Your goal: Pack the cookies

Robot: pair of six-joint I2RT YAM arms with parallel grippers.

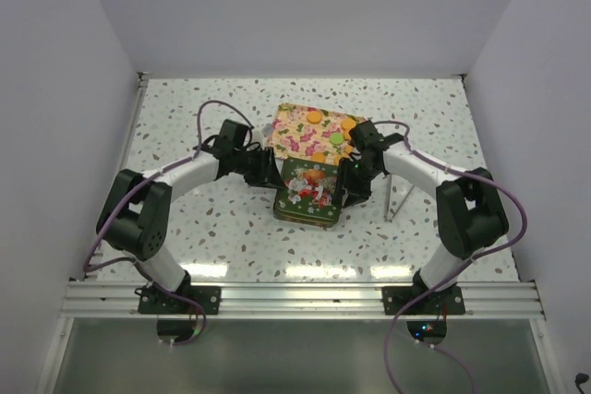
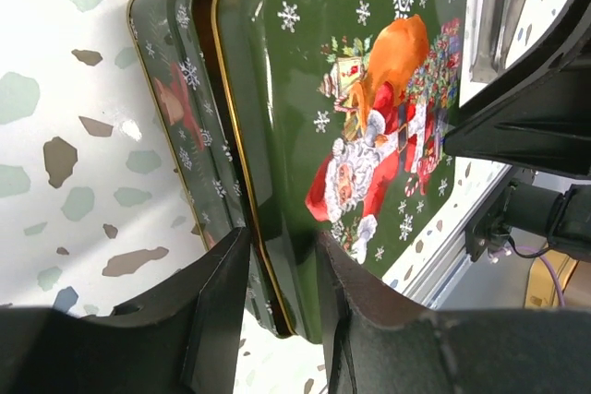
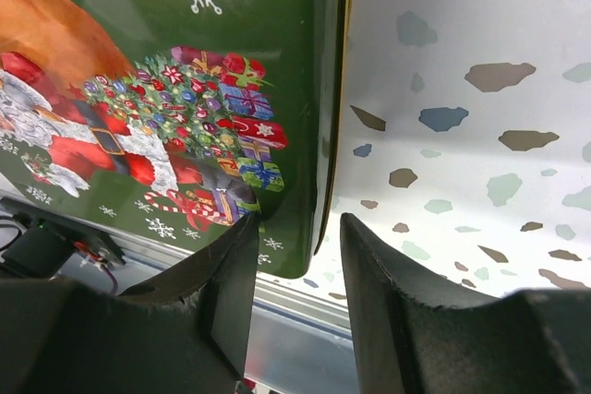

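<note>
The left end effector [image 2: 282,237] is partly open over the near-left edge of the lid [image 2: 305,89]. One finger [image 2: 217,302] sits against the gold rim and the other lies on the green top. The Santa picture lies just ahead of this end effector.

Outside its outer finger, the base [image 2: 171,108] of the tin shows from under the lid. The lid is offset from the base, and whether it is seated cannot be told.

The right end effector [image 3: 298,220] straddles the opposite edge of the lid with its fingers apart. The inner finger [image 3: 226,292] rests at the printed top. A thin strip of speckled bench [image 3: 462,136] shows between the lid's rim and the outer finger.

From above, the two end effectors face each other across the tin, one at each side, with the tin directly between them on the bench.

The cookies [image 1: 315,117] lie past both end effectors, on a floral tray [image 1: 291,136] that touches the far side of the tin. Several orange ones and a green one are visible there. The tray's right corner is close to the right wrist. No cookie is between the fingers of either end effector.
</note>
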